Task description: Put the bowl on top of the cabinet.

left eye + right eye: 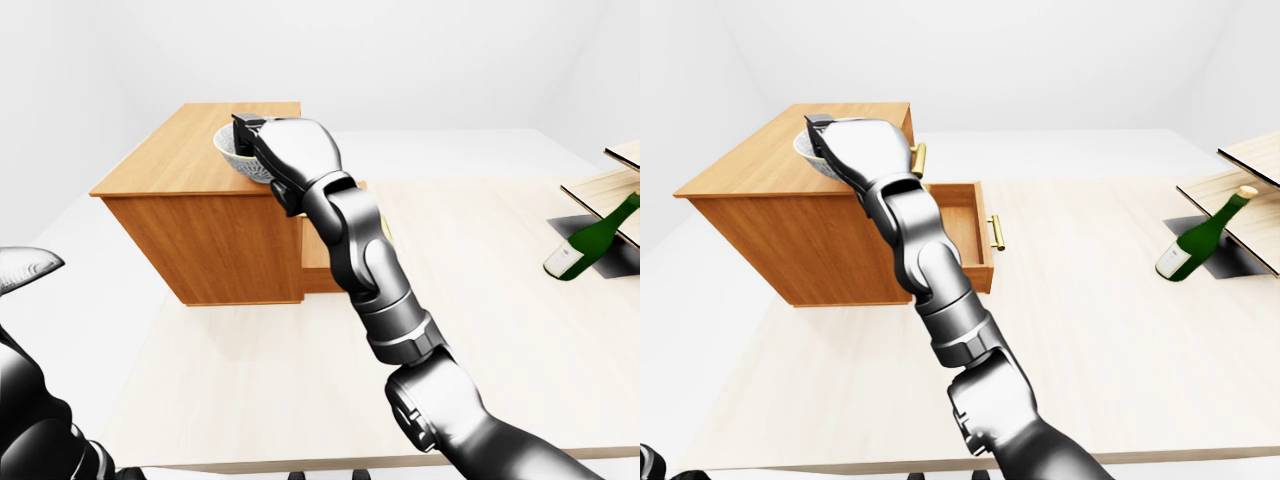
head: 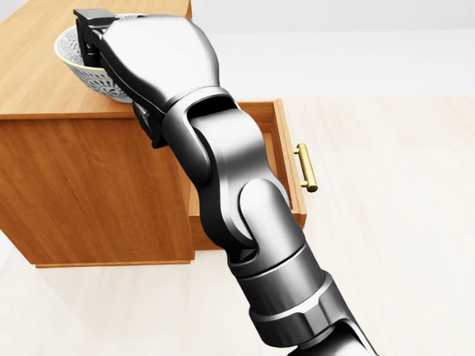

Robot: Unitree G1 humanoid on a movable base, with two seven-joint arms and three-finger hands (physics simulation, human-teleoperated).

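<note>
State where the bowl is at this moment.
In the head view's top left, the bowl is over the cabinet top near its right edge, its rim gripped by the right hand, up and left of the open drawer.

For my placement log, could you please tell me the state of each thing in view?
cabinet: upright.
drawer: pulled open.
bowl: upright, gripped at its rim, over the cabinet top.
right robot hand: shut on the bowl.
bottle: upright, beside a shelf.
left robot hand: only an edge shows, state unclear.
</note>
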